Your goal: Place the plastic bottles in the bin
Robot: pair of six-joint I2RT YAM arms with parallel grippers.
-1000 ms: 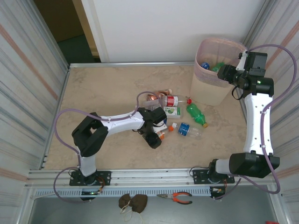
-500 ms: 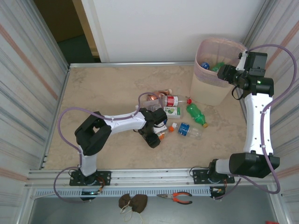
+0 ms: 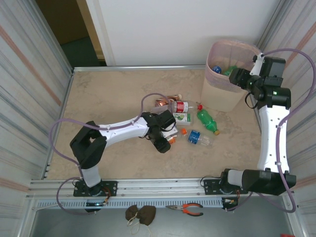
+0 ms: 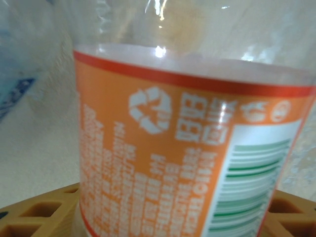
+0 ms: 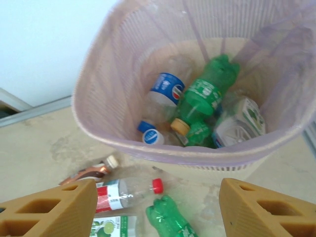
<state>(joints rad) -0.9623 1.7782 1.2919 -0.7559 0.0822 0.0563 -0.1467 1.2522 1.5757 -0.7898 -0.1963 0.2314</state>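
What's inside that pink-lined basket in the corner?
The bin holds several bottles: a green bottle, a blue-labelled clear bottle and a green-and-white labelled one. Whatever lies beneath them is covered.

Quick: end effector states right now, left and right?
Left end effector: closed on the orange-label bottle.
Right end effector: open, empty, above the bin.

My left arm stretches low toward centre, left gripper clamped on an orange-labelled bottle. My right arm stands tall, far right, right gripper spread wide.
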